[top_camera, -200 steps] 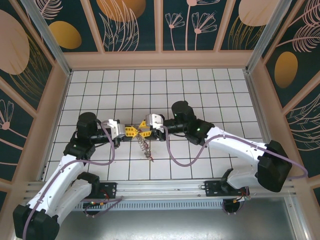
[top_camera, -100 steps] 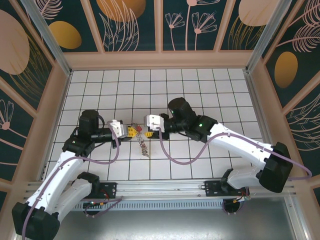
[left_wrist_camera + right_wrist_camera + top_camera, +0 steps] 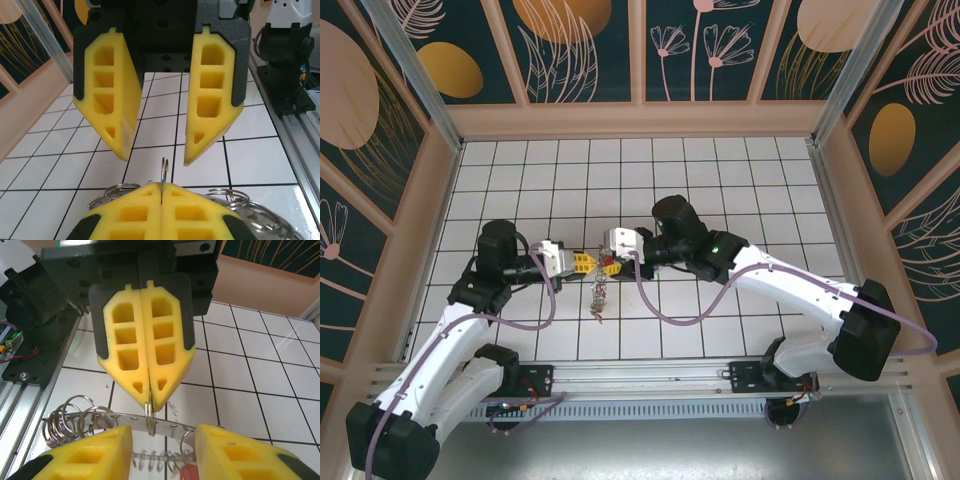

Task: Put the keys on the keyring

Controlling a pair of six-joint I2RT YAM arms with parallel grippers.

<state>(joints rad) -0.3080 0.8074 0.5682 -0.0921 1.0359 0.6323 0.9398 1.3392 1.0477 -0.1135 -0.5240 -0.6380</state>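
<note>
Left gripper [image 3: 161, 187] pinches thin wire ring [image 3: 164, 167] – right gripper's [image 3: 155, 152] yellow foam pads [image 3: 212, 100] apart.

The table [image 3: 720, 190] is white and glossy, ruled by dark lines into square tiles, with tan skirting [image 3: 640, 122] on three sides.

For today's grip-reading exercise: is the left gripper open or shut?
Shut: in the right wrist view the left gripper has its yellow fingers meeting, pinching a small metal ring.
</note>
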